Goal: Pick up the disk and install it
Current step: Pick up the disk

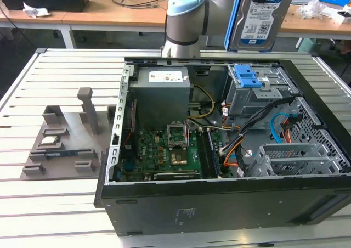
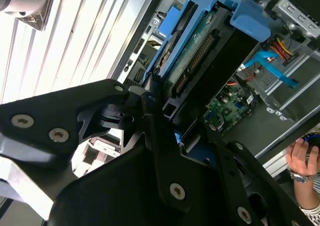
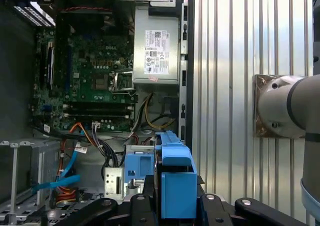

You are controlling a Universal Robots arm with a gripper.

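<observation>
Jaws clamp the disk (image 1: 256, 17): in the exterior view we see it upright above the open case (image 1: 219, 204), its top cut off. In the second wrist view, black linkage hides its near end. In the first wrist view we meet it edge-on, blue frame (image 3: 176, 186) foremost.

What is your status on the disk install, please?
Arm's gripper shut on the disk. Held aloft above the open computer case, not yet installed. A person's hand near the case's edge.
</observation>
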